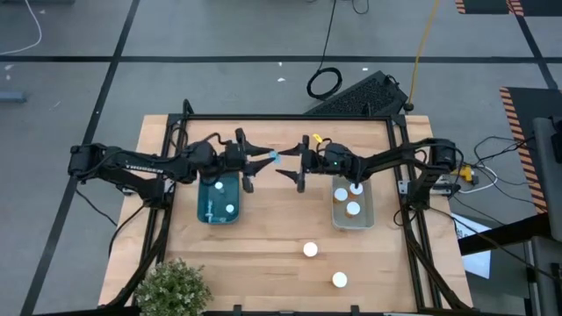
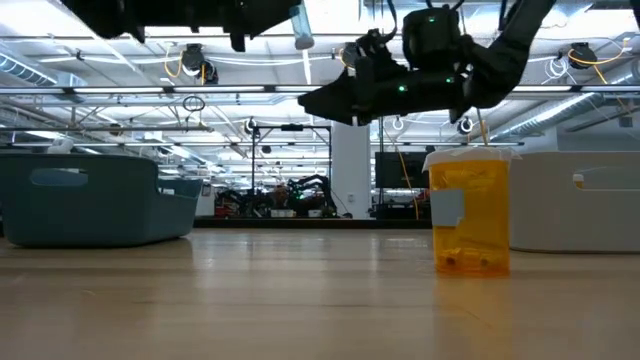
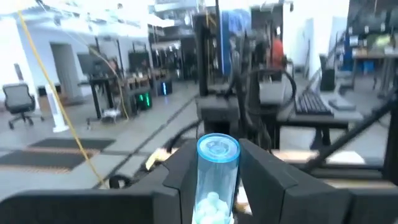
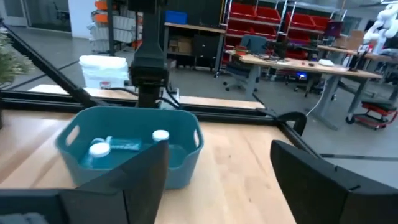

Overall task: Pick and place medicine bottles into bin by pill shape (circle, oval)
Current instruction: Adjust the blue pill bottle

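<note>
Pill shape hard to make out inside the clear blue bottle (image 3: pixel 217 174) clenched by the left end effector (image 1: pixel 263 161), raised mid-air above the surface (image 1: pixel 281 246) between the teal bin (image 1: pixel 219 197) and the pale bin (image 1: pixel 352 204). Right end effector (image 1: pixel 292 170) released and empty, fingers spread, just beside it. Two white-capped bottles (image 1: pixel 310 250) loose nearer the front edge; potted plant (image 1: pixel 172 288) cut off at the corner.

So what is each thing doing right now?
Left end effector: shut on blue bottle, raised above the table.
Blue bottle: held, white pills inside.
Right end effector: open, empty, raised.
Teal bin: holds bottles.
Clear bin: holds three bottles.
Amber bottle: upright on table, capped.
Second table bottle: standing, untouched.
</note>
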{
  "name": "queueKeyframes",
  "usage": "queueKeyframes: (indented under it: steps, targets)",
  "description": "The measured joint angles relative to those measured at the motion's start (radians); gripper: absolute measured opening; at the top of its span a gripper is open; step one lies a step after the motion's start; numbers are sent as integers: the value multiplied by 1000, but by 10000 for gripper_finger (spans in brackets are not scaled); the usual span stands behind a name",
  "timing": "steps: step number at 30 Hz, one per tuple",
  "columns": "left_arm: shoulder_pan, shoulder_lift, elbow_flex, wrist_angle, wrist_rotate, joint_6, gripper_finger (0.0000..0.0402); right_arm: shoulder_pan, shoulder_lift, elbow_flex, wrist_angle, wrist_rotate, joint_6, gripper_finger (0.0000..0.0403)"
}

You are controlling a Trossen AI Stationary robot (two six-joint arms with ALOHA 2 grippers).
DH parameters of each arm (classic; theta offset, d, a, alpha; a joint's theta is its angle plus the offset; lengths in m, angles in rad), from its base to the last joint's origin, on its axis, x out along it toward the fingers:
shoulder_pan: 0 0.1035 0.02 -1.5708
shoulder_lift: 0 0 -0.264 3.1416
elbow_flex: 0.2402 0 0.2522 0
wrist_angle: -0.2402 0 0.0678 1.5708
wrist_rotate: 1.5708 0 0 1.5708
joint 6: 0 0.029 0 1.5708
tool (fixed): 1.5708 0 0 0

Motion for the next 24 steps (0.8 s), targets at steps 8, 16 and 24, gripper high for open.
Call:
queueKeyframes:
  steps: [8, 16, 24]
  targets:
    - [19, 1, -58, 100, 44, -34, 113, -15, 33, 50, 19, 28, -34, 287]
    - [16, 1, -59, 102, 44, -34, 113, 4, 33, 50, 133, -34, 22, 269]
    - [13, 2, -59, 101, 44, -33, 113, 59, 33, 50, 229, -52, 66, 241]
